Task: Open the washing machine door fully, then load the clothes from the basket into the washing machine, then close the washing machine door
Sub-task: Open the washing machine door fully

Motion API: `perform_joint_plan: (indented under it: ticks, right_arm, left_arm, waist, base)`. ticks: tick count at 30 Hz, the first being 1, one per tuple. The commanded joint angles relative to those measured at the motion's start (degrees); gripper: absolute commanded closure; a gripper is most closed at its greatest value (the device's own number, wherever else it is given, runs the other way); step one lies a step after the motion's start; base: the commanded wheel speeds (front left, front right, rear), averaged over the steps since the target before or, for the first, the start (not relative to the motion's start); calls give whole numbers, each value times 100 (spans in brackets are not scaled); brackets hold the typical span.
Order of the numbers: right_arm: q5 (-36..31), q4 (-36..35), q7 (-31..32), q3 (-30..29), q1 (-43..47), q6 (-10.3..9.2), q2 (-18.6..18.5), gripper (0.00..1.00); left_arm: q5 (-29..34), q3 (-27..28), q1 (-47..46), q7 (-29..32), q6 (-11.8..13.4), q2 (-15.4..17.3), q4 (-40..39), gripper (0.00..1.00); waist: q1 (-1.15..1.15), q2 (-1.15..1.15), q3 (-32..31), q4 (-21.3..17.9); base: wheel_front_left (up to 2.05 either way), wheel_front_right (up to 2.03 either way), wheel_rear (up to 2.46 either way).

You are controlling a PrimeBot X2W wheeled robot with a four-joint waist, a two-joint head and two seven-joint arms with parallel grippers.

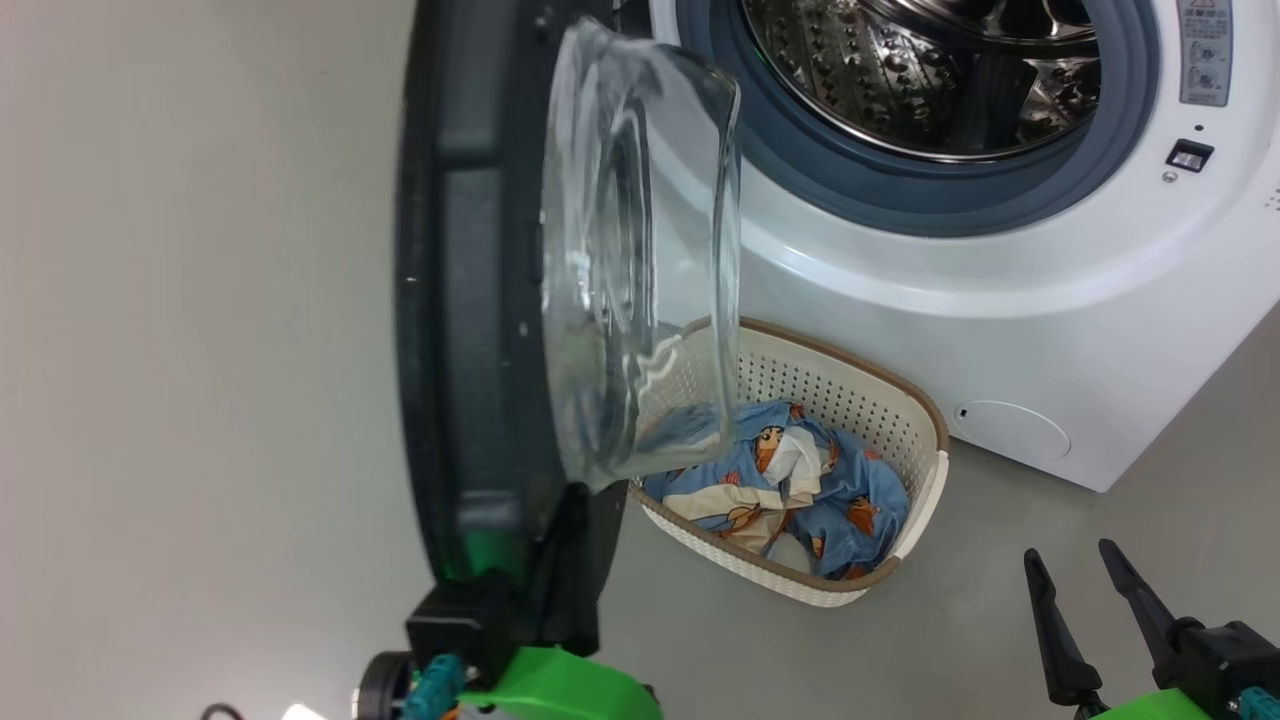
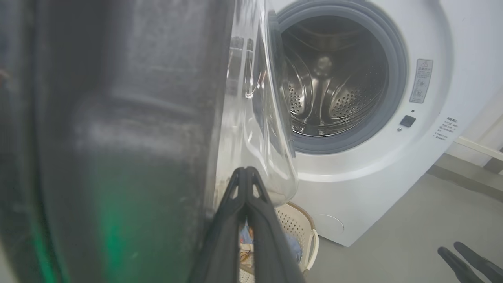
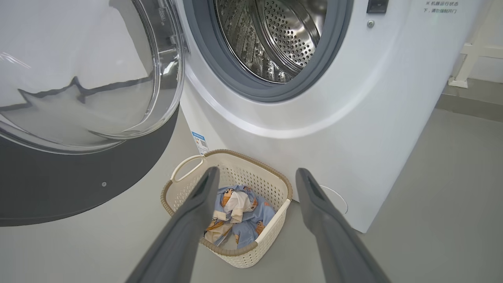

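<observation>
Black and glossy, the rim of the washing machine door (image 1: pixel 470 300) stands swung out on the left, nearly edge-on in the head view, its clear glass bowl (image 1: pixel 640 260) bulging to the right. Behind it the white washing machine (image 1: pixel 1000 330) shows its mouth uncovered: a grey-blue gasket (image 1: pixel 900 200) rings the perforated steel drum (image 1: pixel 900 70), in which no fabric can be seen. A small dark latch socket (image 1: pixel 1190 155) sits right of the opening, and a blue label sticker (image 3: pixel 201 142) is low on the machine's front.

The basket (image 1: pixel 850 390) stands on the grey floor (image 1: pixel 200 400) just beside the machine's front, below and slightly right of the glass bowl. The clothes (image 1: pixel 800 480) lie crumpled inside it, light blue with orange-brown figures and a cream-white patch on top.

The left tool (image 2: pixel 246 175) is clenched, its two dark fingers pressed together with nothing between them, rising at the near lower part of the door, right beside the inner face of the rim with its tips before the glass bowl. The right tool (image 1: pixel 1070 552) is released, fingers spread wide and empty, near and to the right of the basket, well apart from the door.
</observation>
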Motion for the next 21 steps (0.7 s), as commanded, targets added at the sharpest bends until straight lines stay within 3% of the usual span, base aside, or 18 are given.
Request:
perform_joint_plan:
  ticks: [1,10,21]
  right_arm:
    - [43,-98,-68,188,-183,9,-101,0]
    - [109,-67,-68,329,-169,9,-295,0]
    - [163,-129,-68,346,8,9,-455,0]
  left_arm:
    - [-58,341,-18,-85,112,124,-126,100]
    - [-293,1150,71,-423,203,264,75,100]
    - [-459,2286,-334,-625,-92,238,850,100]
  waist:
    - [0,0,32,19]
    - [0,0,134,58]
    - [0,0,310,71]
  base:
    - [0,0,0]
    - [0,0,0]
    - [0,0,0]
